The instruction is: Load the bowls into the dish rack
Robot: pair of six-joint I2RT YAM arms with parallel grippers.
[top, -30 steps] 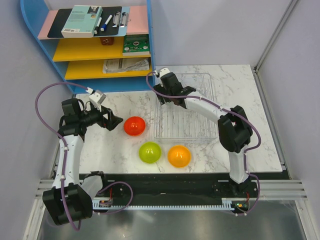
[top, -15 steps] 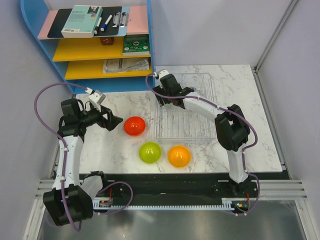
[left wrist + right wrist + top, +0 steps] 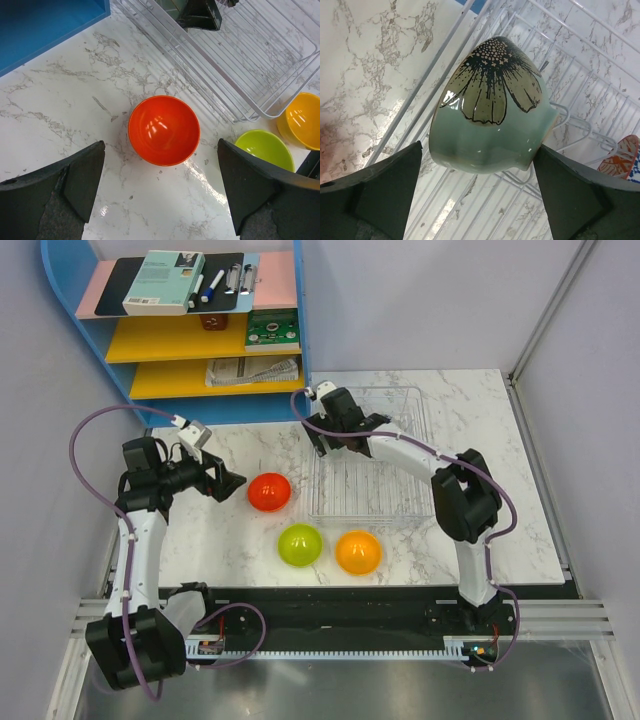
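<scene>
Note the right fingers (image 3: 375, 195) spread wide at the far left corner of the dish rack (image 3: 400, 502), gripping nothing, one on each side of the pale grey-green bowl (image 3: 490, 125). Locate that bowl tipped on its side on the rack ribs, with the patterned bowl (image 3: 622, 160) near it. Note the left fingers (image 3: 65, 185) fully apart and empty, above the red bowl (image 3: 164, 130). Find red bowl, lime green bowl (image 3: 265, 150) and orange bowl (image 3: 302, 120) upright on the tabletop (image 3: 50, 115), beside the rack.
</scene>
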